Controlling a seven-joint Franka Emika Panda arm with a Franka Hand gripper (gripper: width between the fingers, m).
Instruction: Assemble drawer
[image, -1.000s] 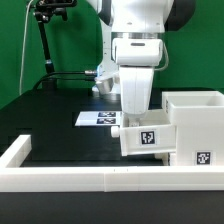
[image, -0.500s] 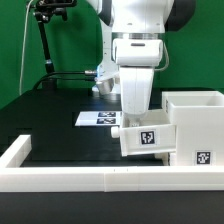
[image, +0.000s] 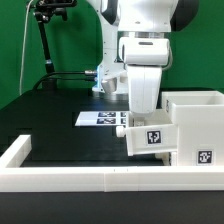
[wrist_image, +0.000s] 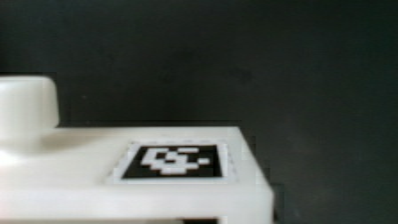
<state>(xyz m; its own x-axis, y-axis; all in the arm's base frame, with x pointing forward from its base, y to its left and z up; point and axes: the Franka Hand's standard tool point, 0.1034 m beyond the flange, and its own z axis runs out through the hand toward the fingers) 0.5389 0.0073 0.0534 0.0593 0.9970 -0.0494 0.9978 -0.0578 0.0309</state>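
Note:
A small open-top drawer box (image: 150, 138) with a square tag on its face hangs under my hand, just left of the tall white housing (image: 200, 120) in the exterior view. My gripper (image: 143, 118) reaches down into the box and is shut on it; the fingertips are hidden by the hand and the box wall. The box's right end is in the housing's open side. In the wrist view the box (wrist_image: 89, 188) fills the lower part with its tag (wrist_image: 175, 161), and a white knob (wrist_image: 25, 110) shows beside it. The second small box is out of view.
The marker board (image: 100, 118) lies flat on the black table behind the box. A low white wall (image: 80, 178) edges the table's front and left. A black camera stand (image: 45, 45) stands at the back left before a green backdrop.
My arm and the small drawer box have shifted slightly together to the exterior view's right, further into the housing. The housing has moved slightly right; the marker board has not moved.

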